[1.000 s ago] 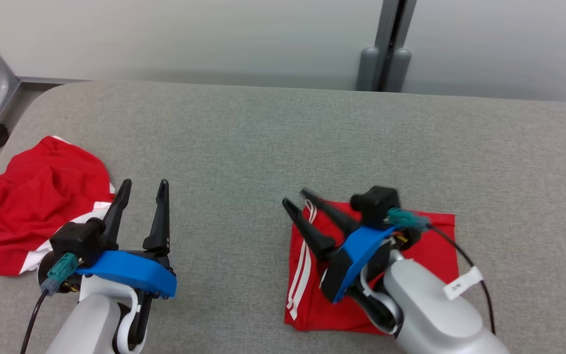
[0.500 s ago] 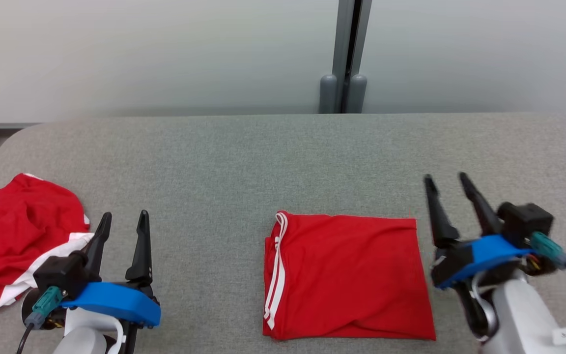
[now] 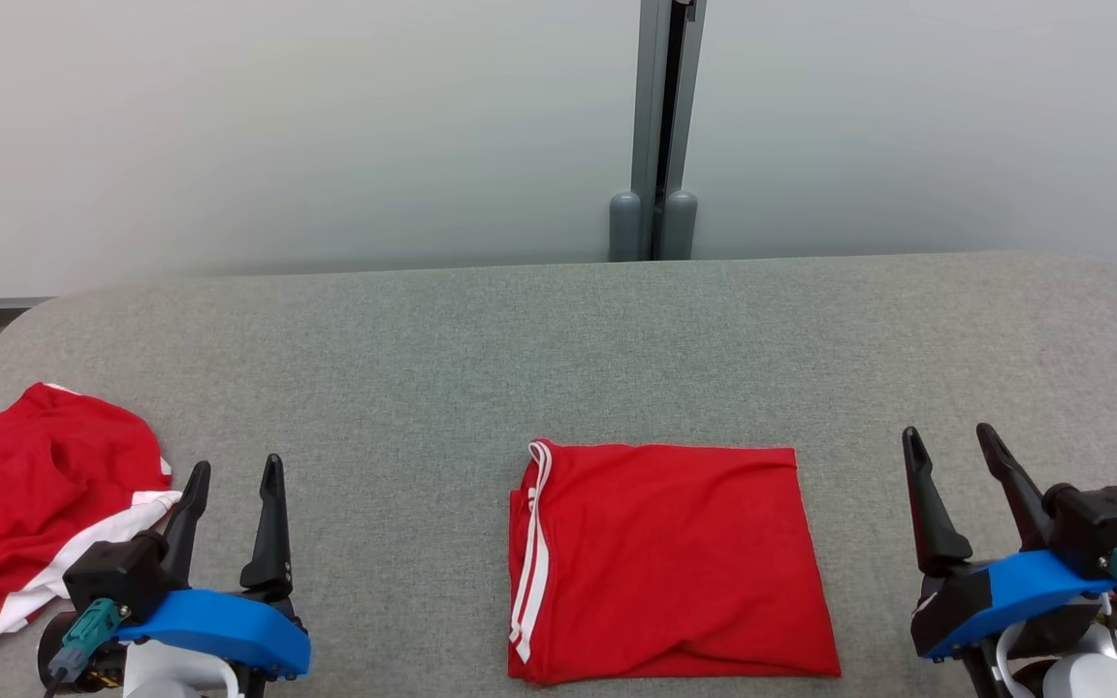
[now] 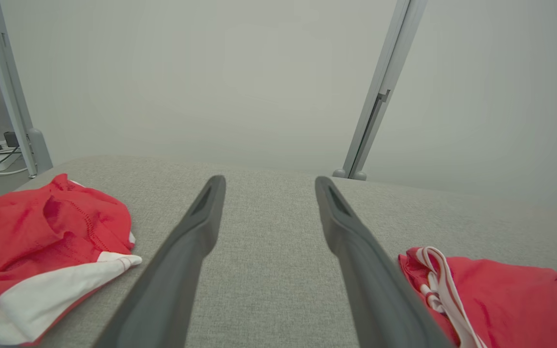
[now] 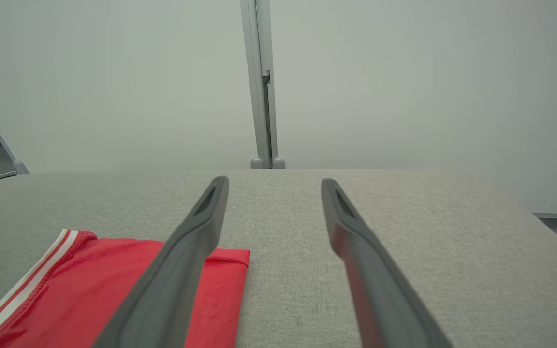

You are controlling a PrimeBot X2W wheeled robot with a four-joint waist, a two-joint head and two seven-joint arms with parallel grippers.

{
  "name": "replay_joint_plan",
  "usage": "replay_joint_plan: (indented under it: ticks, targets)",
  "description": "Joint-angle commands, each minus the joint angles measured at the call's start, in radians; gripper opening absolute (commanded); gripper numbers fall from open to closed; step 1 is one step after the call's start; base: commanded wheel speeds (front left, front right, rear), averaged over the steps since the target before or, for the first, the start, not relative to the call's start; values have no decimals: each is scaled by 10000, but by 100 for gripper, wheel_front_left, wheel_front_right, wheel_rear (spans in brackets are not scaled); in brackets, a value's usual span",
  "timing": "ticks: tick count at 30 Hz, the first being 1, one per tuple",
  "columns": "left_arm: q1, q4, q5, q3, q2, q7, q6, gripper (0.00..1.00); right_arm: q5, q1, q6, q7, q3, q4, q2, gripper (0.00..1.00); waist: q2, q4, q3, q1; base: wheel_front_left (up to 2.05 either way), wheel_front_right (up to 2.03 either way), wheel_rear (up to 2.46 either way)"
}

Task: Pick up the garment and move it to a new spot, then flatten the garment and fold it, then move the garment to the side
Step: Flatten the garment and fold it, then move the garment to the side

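Crumpled red clothes (image 3: 35, 504) lie at left, beside the left pincer (image 3: 236, 465), apart and empty. The folded garment (image 3: 665, 562) lies near-centre on the surface (image 3: 558, 349). The right pincer (image 3: 946, 432) is apart too. Folding looks done; next, pinch all layers and shift it sideways.

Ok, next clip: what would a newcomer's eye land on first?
A folded red garment lies in the middle of the grey table, white stripes along its left edge. A crumpled red and white garment sits at the table's left end. The left gripper and right gripper stand open, flanking the folded one.
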Motion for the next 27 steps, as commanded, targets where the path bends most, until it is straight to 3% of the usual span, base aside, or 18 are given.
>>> replay_joint_plan:
  ticks: [1, 27]
  targets:
    - [53, 32, 45, 28, -6, -55, 30, 100, 76, 198, 1, 52, 30, -134, -16, 100, -1, -13, -25, 1, 0, 0, 0]
    - [-410, 574, 75, -117, 63, 15, 61, 100, 516, 640, 1, 408, 303, -260, -16, 100, -1, -59, -13, 1, 0, 0, 0]
